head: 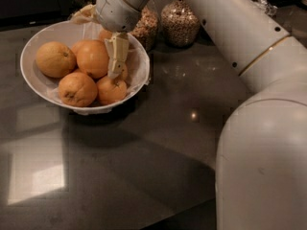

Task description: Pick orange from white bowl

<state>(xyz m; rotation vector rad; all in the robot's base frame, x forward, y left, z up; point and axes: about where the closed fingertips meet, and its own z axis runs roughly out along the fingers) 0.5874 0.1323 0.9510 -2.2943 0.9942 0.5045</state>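
The gripper point(96, 44) reaches into the white bowl point(33, 83) with its fingers point(117, 56) apart. The orange point(92, 59) lies between them, against the nearer finger.

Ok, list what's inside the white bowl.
The white bowl holds oranges on a crinkled white lining, the claw among them. The claw hides part of the back oranges; their count is unclear.

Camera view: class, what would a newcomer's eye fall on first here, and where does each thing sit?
The bright oranges heaped in the white bowl at upper left stand out against the dark table. The gripper hangs down among them on the bowl's right side, and the bulky white arm fills the right of the view. Glass jars of grains stand behind the bowl.
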